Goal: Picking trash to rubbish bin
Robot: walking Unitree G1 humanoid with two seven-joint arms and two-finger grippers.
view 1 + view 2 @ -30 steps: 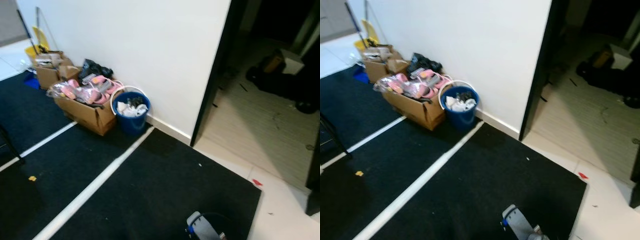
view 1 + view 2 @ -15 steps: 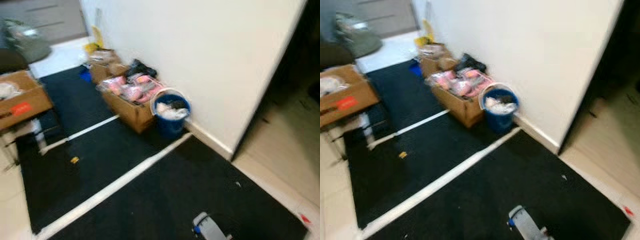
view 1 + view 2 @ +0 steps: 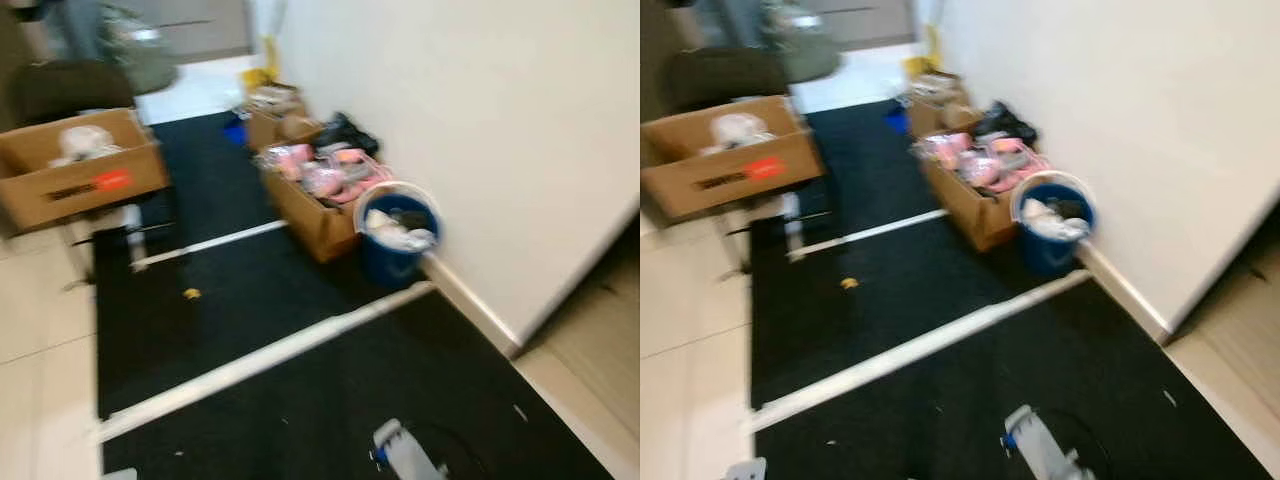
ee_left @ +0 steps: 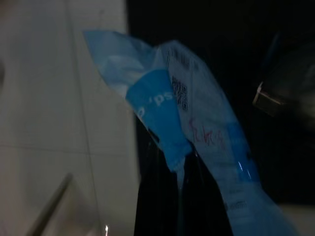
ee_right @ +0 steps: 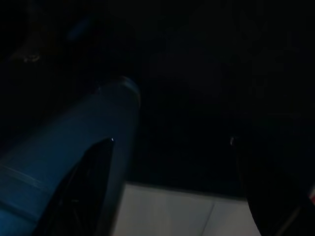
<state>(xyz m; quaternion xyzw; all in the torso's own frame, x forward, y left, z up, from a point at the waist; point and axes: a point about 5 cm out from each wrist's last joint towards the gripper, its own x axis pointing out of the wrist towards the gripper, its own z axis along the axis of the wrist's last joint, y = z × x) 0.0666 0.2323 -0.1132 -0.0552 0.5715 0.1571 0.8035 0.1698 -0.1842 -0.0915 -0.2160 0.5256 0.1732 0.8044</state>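
Note:
A blue rubbish bin (image 3: pixel 398 248) with a white rim stands against the white wall, holding white and dark trash. In the left wrist view my left gripper (image 4: pixel 179 169) is shut on a crumpled blue and white plastic wrapper (image 4: pixel 197 128), which sticks out past the black fingers over the edge of the black mat. A small yellow scrap (image 3: pixel 191 293) lies on the mat left of the bin. The right wrist view is very dark: my right gripper (image 5: pixel 171 142) hangs open over the mat with nothing between its fingers, beside a bluish tube (image 5: pixel 74 162).
A cardboard box of pink items (image 3: pixel 322 190) touches the bin's left side, with more boxes (image 3: pixel 272 112) behind it. Another cardboard box (image 3: pixel 80 172) sits on a stand at the left. White stripes (image 3: pixel 270 355) cross the black mat. Pale tiles lie at the left.
The camera has swung left: the dark doorway has moved to the right edge of the picture, the bin sits further right, and the box on the stand has come into view. The things themselves have not moved.

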